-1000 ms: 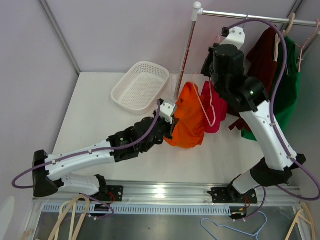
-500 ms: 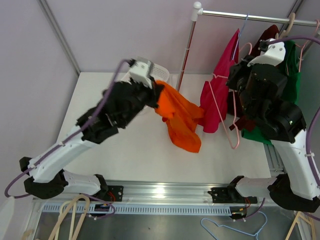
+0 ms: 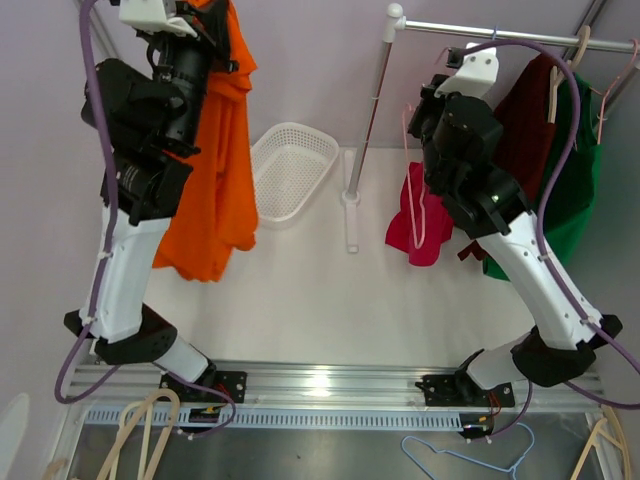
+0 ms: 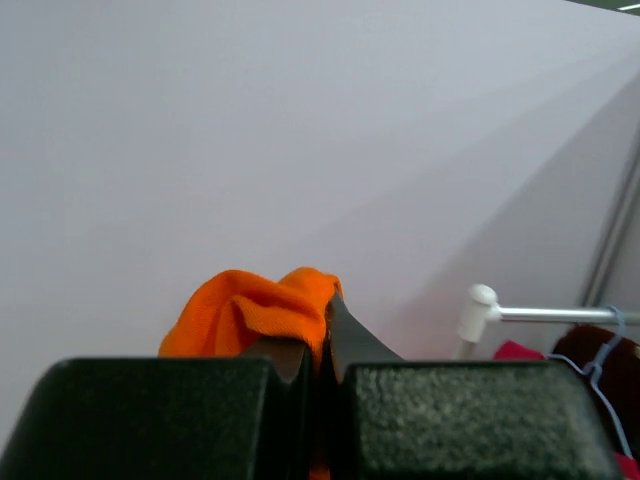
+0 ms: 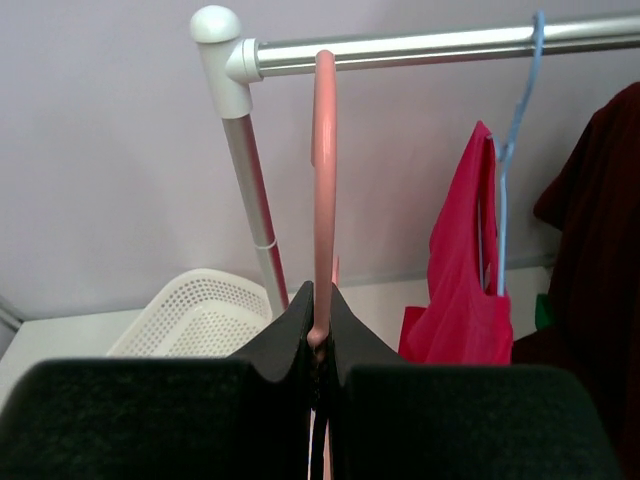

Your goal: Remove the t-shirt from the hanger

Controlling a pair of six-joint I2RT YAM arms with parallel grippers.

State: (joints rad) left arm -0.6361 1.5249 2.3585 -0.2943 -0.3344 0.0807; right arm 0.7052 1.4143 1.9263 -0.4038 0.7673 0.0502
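Left gripper (image 4: 322,345): jaws are pressing almost fully together, with only a thin fold of the orange cotton t-shirt (image 3: 215,170) between them. The cloth is bunching up above the fingertips in the wrist view.

- The left arm is reaching high at the upper left of the overhead view. The t-shirt is hanging down from the jaws in one long drape beside the arm.
- Its lower edge is hanging over the left part of the white surface (image 3: 350,300). Whether it is touching the surface cannot be told.

Right gripper (image 5: 318,330): jaws are clamping on the neck of the pink plastic hanger (image 5: 323,180), with no gap showing beside it.

- The hanger is standing upright, with its hook crossing the silver metal rail (image 5: 420,45) close to the white corner joint. Whether the hook is bearing on the rail cannot be told.
- The hanger is carrying no orange cloth and is sitting well apart from the t-shirt.

Also hanging on the rail:
- a magenta garment (image 5: 460,290) on a thin blue wire hanger (image 5: 510,130), to the right of the pink one

A white perforated plastic basket (image 3: 290,170) is sitting on the surface between the two arms.
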